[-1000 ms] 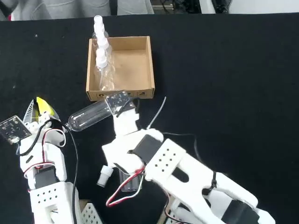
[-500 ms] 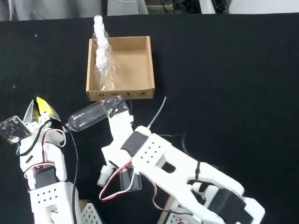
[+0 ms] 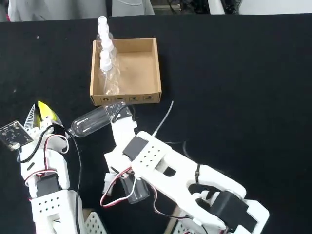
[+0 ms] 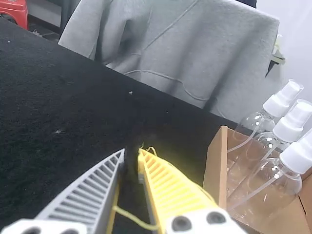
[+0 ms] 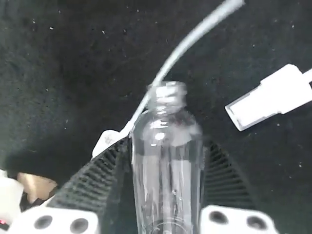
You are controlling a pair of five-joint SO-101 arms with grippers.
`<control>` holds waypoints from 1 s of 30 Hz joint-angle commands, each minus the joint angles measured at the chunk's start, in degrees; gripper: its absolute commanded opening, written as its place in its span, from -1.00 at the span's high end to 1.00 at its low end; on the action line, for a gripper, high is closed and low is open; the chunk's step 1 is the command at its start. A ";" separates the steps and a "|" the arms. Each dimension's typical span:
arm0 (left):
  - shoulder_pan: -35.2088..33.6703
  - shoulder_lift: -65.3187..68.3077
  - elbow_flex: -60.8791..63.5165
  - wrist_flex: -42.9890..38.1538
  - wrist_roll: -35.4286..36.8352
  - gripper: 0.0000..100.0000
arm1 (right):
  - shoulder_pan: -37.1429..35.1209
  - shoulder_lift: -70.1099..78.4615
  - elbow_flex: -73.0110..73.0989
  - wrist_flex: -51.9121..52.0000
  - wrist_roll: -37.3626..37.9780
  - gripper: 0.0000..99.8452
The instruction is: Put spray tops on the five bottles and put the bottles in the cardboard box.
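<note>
The cardboard box (image 3: pixel 139 73) holds three clear bottles with white spray tops (image 3: pixel 108 68) along one wall; they also appear in the left wrist view (image 4: pixel 273 161). My right gripper (image 5: pixel 165 141) is shut on an uncapped clear bottle (image 5: pixel 168 146), neck pointing away. A loose spray top (image 5: pixel 268 97) lies beside the neck, and another (image 5: pixel 105 141) has its tube running past the neck. From above, one clear bottle (image 3: pixel 92 121) lies by the right arm's (image 3: pixel 156 161) far end and another (image 3: pixel 136 191) is under it; the one under the arm is held. My left gripper (image 3: pixel 41 108) (image 4: pixel 130 155) is shut and empty.
A thin spray tube (image 3: pixel 163 119) lies on the black table in front of the box, beside the right arm. A spray top (image 3: pixel 107 184) peeks out beside that arm. A grey garment (image 4: pixel 170 48) hangs beyond the table's far edge.
The right arm has swung a little to the left and covers more of the spray top beside it. The bottle lying before the box and the left arm have stayed put.
</note>
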 commanded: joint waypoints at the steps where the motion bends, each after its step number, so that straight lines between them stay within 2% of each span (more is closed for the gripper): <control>1: -0.22 -0.18 1.27 0.18 -0.44 0.92 | -1.05 -0.40 -0.48 -1.23 -0.62 0.66; 12: -0.22 -0.18 1.27 0.18 -0.44 0.92 | -1.05 0.04 -0.22 -1.05 -0.26 0.65; 23: -0.13 -0.18 1.27 0.18 -0.44 0.92 | -1.14 12.18 -3.82 -2.02 -0.18 0.65; 30: -0.13 -0.18 1.27 0.18 -0.44 0.92 | -1.14 14.81 -4.88 -1.93 -0.18 0.65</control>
